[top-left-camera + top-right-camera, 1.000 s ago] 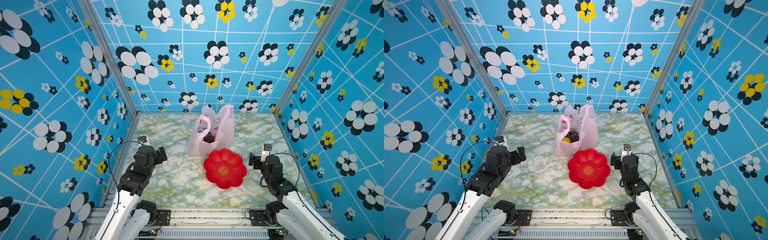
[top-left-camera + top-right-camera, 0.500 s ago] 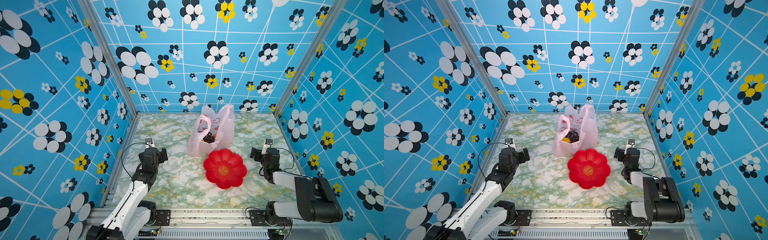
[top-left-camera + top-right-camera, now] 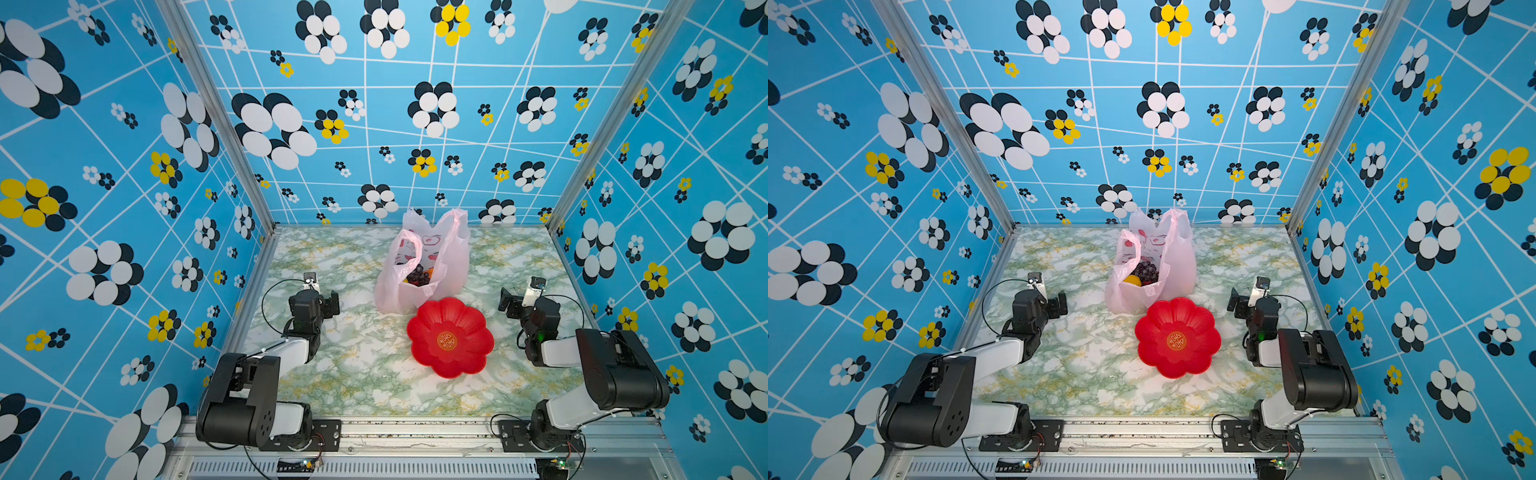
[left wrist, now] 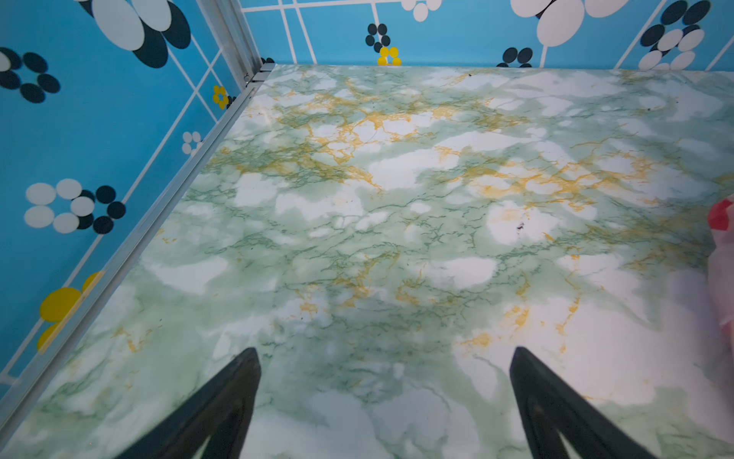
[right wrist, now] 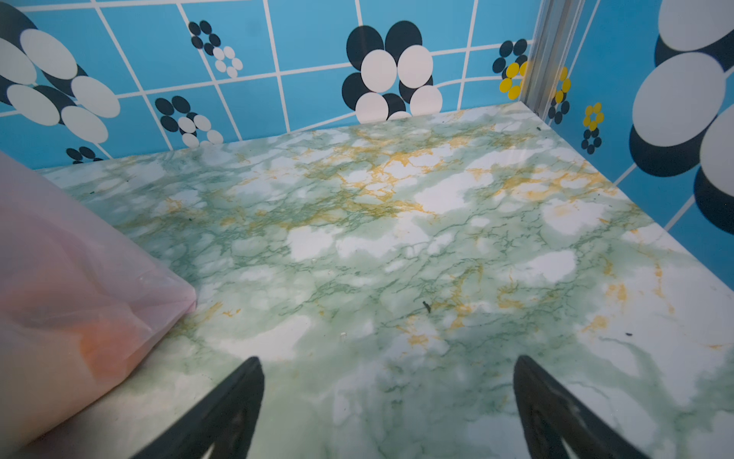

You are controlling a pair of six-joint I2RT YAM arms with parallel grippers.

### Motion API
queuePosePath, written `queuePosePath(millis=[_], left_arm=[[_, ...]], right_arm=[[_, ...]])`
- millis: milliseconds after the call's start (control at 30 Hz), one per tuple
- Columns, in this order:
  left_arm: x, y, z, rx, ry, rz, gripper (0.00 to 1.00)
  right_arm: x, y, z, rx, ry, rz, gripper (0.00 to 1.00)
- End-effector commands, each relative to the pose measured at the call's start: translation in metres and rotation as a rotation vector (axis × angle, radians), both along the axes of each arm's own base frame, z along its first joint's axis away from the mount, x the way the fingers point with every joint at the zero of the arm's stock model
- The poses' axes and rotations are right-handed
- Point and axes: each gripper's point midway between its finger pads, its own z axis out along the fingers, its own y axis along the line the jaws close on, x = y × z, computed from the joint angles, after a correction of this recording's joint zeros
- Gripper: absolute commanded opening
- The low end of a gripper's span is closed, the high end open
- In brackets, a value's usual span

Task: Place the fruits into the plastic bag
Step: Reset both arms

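Enclosure walls (image 3: 374,124): flat blue panels printed with a white grid and black, white and yellow flowers.

Tabletop (image 3: 353,374): smooth and glossy, with green-white marble veining and yellow streaks.

Plastic bag (image 3: 453,266): thin, translucent pale-pink film, crinkled, with red prints. It stands upright mid-table toward the rear, mouth open and handles up, between the two grippers.

Dish (image 3: 465,316): glossy red plastic, scalloped like a flower, with a gold emblem at its centre. It sits just in front of the bag.

Left gripper (image 4: 385,351): black tapered fingers spread wide, released, over bare tabletop. The bag is off to one side, not touching.

Right gripper (image 5: 387,359): fingers likewise spread and released. The bag's corner is near one finger, but apart from it.

Fruits, all inside the bag: dark purple grape bunch (image 3: 1146,272), knobbly; yellow fruit (image 3: 1133,280) beside it; orange fruit (image 5: 107,345) blurred through the film.
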Motion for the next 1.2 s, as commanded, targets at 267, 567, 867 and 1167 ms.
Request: queuePosePath(millis=[267, 567, 867, 1167], left_arm=[[0.018, -0.001, 0.000, -0.056, -0.106, -0.093, 0.99], [0.018, -0.004, 0.000, -0.033, -0.101, -0.088, 0.99], [0.019, -0.004, 0.000, -0.032, -0.103, -0.090, 0.99], [0.019, -0.004, 0.000, -0.031, -0.103, -0.089, 0.99]], right_arm=[[0.012, 0.000, 0.004, -0.019, 0.021, 0.003, 0.99], [0.011, 0.001, 0.004, -0.028, 0.020, 0.000, 0.99], [0.013, 0.014, 0.003, -0.038, 0.032, 0.080, 0.99], [0.013, 0.016, 0.002, -0.049, 0.033, 0.083, 0.99]])
